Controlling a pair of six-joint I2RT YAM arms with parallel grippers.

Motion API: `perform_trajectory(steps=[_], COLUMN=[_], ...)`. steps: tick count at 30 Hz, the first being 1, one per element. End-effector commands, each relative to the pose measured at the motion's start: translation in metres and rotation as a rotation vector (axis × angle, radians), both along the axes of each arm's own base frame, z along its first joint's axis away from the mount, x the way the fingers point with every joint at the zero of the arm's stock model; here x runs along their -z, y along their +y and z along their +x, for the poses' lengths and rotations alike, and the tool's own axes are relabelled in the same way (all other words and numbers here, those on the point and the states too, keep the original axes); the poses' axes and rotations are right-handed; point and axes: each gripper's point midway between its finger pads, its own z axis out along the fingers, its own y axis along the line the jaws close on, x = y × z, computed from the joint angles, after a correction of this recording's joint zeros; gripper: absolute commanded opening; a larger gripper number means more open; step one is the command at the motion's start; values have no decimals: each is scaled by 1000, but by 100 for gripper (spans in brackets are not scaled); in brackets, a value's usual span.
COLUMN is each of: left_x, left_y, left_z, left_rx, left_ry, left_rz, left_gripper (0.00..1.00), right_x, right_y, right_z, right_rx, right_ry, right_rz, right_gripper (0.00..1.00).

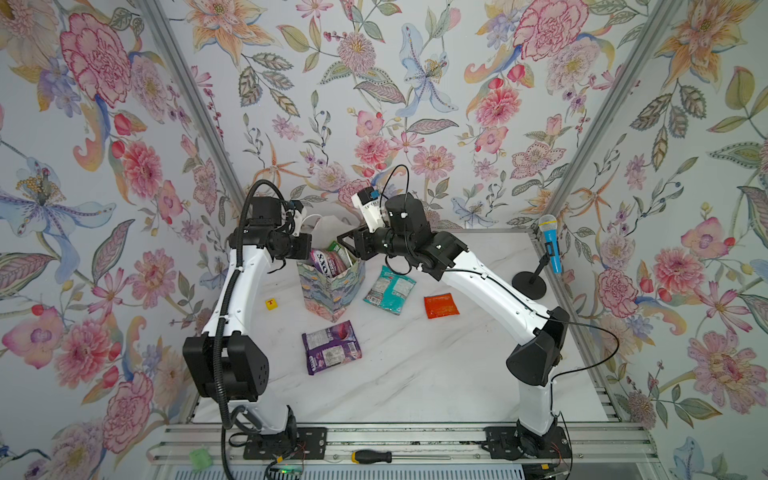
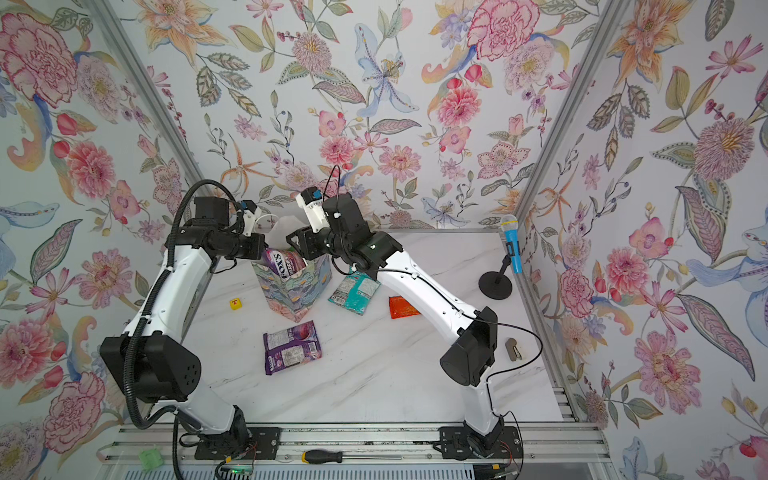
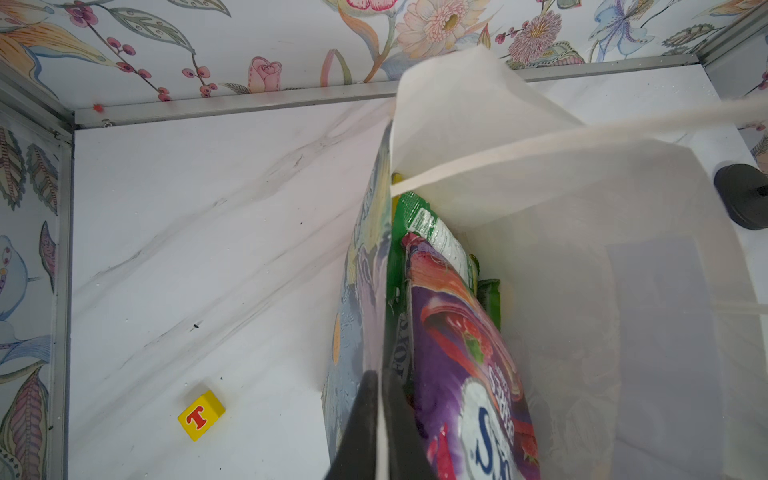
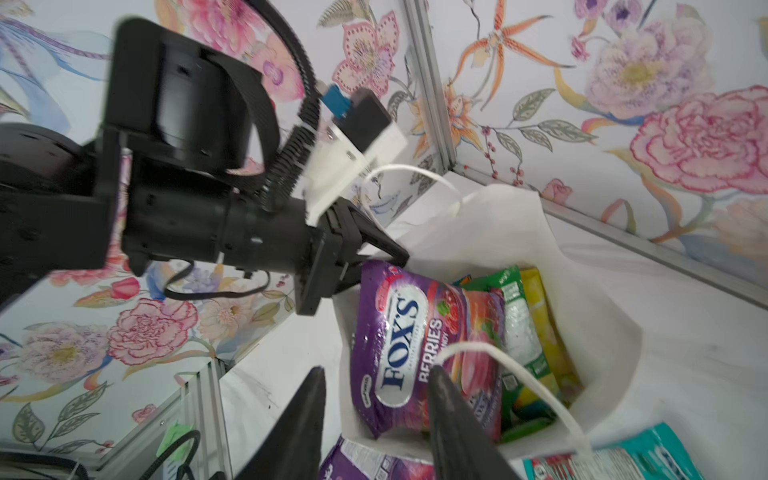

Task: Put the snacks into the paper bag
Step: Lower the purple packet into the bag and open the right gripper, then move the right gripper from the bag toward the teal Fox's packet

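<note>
Left wrist view up first: left jaws clamped tight on the bag point(image 3: 561, 270) wall at the rim, one finger point(image 3: 357, 428) outside, one inside. Bag stands upright on the tabletop point(image 1: 415, 374), toward its back left, mouth open. Inside it, a FOX'S pouch point(image 4: 399, 353) on end against that gripped wall, green pouch point(image 4: 505, 282) and yellow pouch point(image 4: 540, 299) packed behind. Right jaws hang just above the bag's mouth, partly open, nothing between them. Out on the tabletop: purple pouch point(image 1: 331, 347) flat in front of the bag, teal pouch point(image 1: 390, 289) just beside the bag's right side, orange packet point(image 1: 441, 305) further right, apart. Yellow block point(image 1: 271, 304) sits left of the bag.
</note>
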Motion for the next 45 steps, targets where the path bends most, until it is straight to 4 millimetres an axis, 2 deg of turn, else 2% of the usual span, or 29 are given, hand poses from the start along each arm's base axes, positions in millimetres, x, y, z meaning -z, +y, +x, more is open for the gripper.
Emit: perform_trajectory(steps=[1, 8, 14, 17, 18, 19, 21, 27, 28, 30, 33, 37, 43, 45], left_x=[-34, -57, -72, -74, -74, -86, -89, -85, -83, -80, -79, -82, -64, -57], left_y=[-3, -2, -2, -2, -3, -4, -5, -10, -10, -8, -6, -20, -34, -33], left_z=[0, 5, 5, 4, 3, -5, -10, -32, -34, -39, -44, -51, -56, -54], left_rx=[-13, -43, -50, -48, -47, -44, -39, -21, -23, -30, -38, -2, 24, 15], left_ry=[-95, -167, -207, -207, -205, -234, -238, -195, -187, -175, -169, -169, -103, -76], left_rz=[-15, -46, -68, -72, -75, -79, -90, -51, -38, -15, -1, -5, 45, 64], left_gripper=[6, 8, 12, 17, 18, 19, 20, 22, 23, 24, 29, 39, 40, 40], right_x=[4, 29, 53, 68, 73, 76, 82, 88, 89, 92, 96, 100, 102, 102], right_y=[-33, -62, -88, -99, -104, -107, -113, -123, -134, -138, -142, -146, -157, -161], right_z=[6, 1, 8, 12, 13, 13, 14, 14, 22, 25, 27, 28, 29, 28], right_rx=[90, 144, 172, 193, 202, 208, 220, 239, 266, 275, 280, 287, 304, 311], right_ry=[-19, 32, 138, 184, 199, 209, 219, 228, 230, 236, 247, 258, 268, 271], right_rz=[-66, -70, -7, 12, 17, 21, 23, 15, 15, 14, 14, 14, 23, 25], right_gripper=[42, 43, 44, 44, 44, 44, 44, 45, 45, 45, 45, 46, 46, 46])
